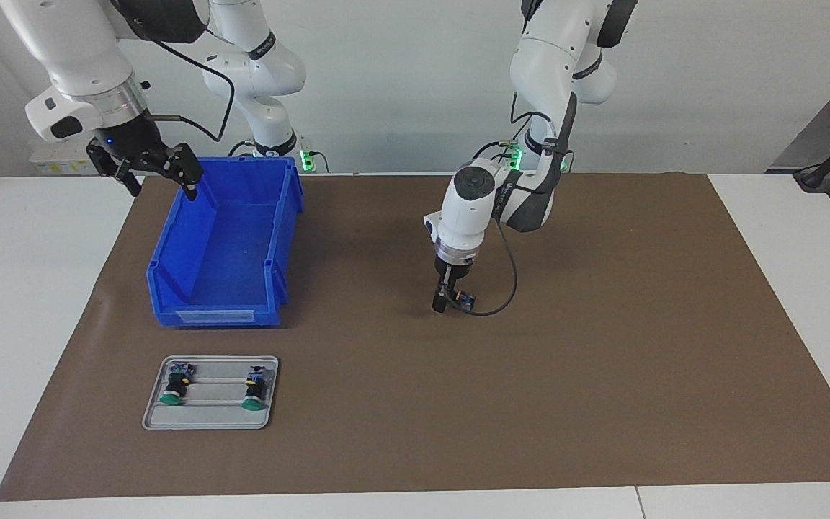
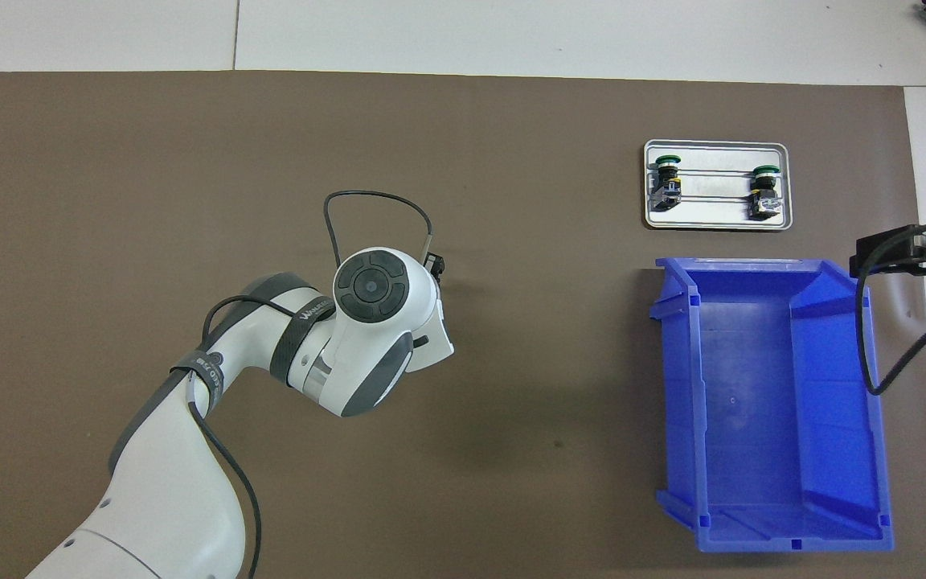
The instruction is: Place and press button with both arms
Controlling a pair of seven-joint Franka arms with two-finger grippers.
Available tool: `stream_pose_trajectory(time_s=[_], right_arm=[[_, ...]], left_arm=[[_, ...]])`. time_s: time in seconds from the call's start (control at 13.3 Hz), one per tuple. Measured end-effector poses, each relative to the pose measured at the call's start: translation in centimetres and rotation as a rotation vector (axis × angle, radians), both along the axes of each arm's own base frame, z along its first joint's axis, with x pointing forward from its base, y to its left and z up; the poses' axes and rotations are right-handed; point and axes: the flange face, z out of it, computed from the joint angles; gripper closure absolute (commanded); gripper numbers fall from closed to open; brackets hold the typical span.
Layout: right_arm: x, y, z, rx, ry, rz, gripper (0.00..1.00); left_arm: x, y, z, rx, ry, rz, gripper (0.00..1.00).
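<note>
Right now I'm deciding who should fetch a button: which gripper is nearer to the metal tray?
Right, though not clearly. The left gripper hangs low over the mat's middle, toward the left arm's end from the tray. The right gripper waits, open, over the blue bin's tray-side corner.

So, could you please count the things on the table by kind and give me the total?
Green-capped buttons, lying in the tray: 2
Metal tray: 1
Blue bin: 1
Brown mat: 1
Total: 5
</note>
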Motion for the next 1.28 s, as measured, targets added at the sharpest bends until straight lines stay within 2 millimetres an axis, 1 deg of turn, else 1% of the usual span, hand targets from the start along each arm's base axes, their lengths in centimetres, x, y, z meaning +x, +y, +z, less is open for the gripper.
stream_pose_trajectory(time_s=[0.53,0.6,0.68,0.75,1.28], right_arm=[[0.00,0.00,0.00,0.000,0.000,0.000,0.00],[0.00,0.00,0.00,0.000,0.000,0.000,0.00],[0.00,0.00,0.00,0.000,0.000,0.000,0.00],[0.00,0.00,0.00,0.000,0.000,0.000,0.00],[0.00,0.00,0.00,0.000,0.000,0.000,0.00]], left_arm=[[0.18,0.46,-0.21,0.009,-0.003,-0.044,0.29],[0.11,0.50,-0.33,0.010,-0.002,-0.050,0.30],[0.07,0.53,-0.41,0.011,-0.002,-0.059,0.33],[0.04,0.55,-0.49,0.011,-0.006,-0.070,0.39],[-0.04,0.65,-0.65,0.011,-0.009,-0.083,0.56]])
